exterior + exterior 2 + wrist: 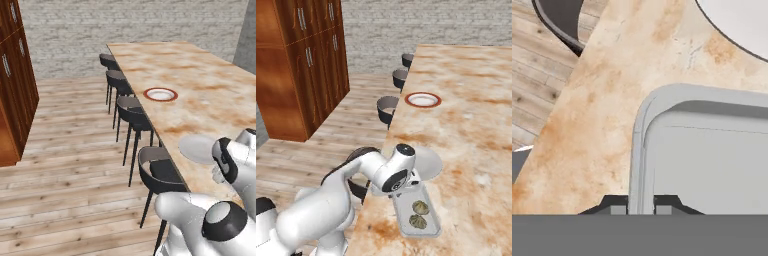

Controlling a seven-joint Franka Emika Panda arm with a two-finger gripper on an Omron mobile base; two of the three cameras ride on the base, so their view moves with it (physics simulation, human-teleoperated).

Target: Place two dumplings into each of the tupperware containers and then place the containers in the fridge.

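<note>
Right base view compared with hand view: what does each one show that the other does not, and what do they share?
Right base view: two dumplings lying in the tray, a red-rimmed dish farther along the counter, wooden cabinets and stools. Hand view: the tool, its two fingertips closed on the tray's rim, one on each side. Both: the tray, the counter and the round white plate next to the tray.
</note>
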